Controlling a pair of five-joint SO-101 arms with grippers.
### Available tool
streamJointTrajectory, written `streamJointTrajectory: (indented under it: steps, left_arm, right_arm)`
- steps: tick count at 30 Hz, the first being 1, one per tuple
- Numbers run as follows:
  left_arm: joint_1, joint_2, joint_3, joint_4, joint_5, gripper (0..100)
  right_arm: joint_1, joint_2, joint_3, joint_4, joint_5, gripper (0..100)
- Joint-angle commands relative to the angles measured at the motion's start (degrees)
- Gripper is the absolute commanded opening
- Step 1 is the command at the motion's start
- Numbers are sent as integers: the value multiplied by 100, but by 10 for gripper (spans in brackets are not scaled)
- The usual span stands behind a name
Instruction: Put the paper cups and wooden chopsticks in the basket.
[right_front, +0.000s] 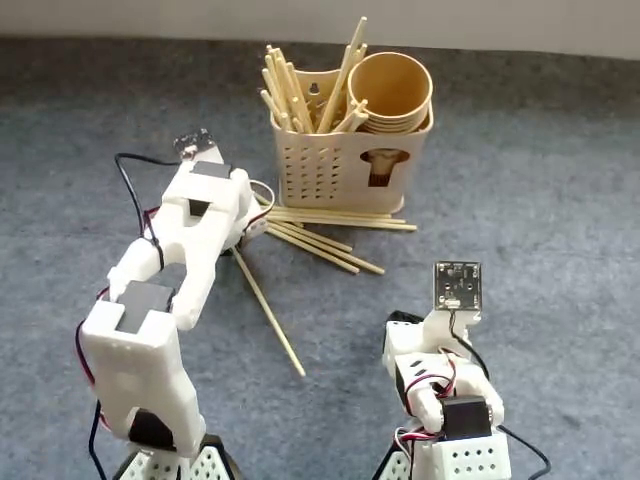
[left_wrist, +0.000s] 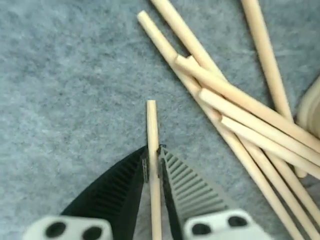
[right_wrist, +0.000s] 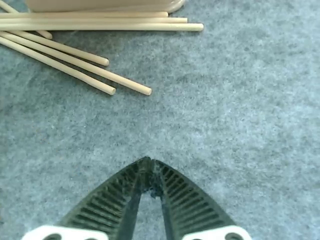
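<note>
A cream basket (right_front: 340, 170) stands at the back, holding stacked paper cups (right_front: 390, 90) and several wooden chopsticks (right_front: 290, 95). More chopsticks (right_front: 330, 235) lie in a loose pile (left_wrist: 235, 110) on the carpet in front of it. One chopstick (right_front: 270, 315) lies apart, pointing toward the front. My left gripper (left_wrist: 153, 152) is low over the carpet, shut on this lone chopstick (left_wrist: 152, 125) near its far end, beside the pile. My right gripper (right_wrist: 147, 170) is shut on nothing, hovering over bare carpet short of the loose chopsticks (right_wrist: 75, 65).
Grey carpet covers the whole work area. The basket's base (right_wrist: 100, 5) is straight ahead of my right gripper. My right arm (right_front: 440, 375) sits folded at the front right, with open carpet around it.
</note>
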Motion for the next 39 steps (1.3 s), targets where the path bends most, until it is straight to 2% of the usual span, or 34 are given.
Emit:
streamJointTrajectory:
  steps: [1,5,14,23,33,39]
  left_arm:
    - [-101,-453,233,229,70,5]
    - [-101,-1174,822,202,70,5]
    - [-532,-2791,2176,-844,97,5]
    - [-532,-4004,2501,-1160,105,5]
    - [-523,-5815,2501,-2541,79,5]
    - [-523,-6633,2501,-3842,70,5]
  right_arm:
    - [75,-84,848,22,-44,5]
    - [75,-84,848,22,-44,5]
    - [75,-84,848,22,-44,5]
    - [75,-84,848,22,-44,5]
    - [75,-84,848,22,-44,5]
    - [75,-84,848,22,-44,5]
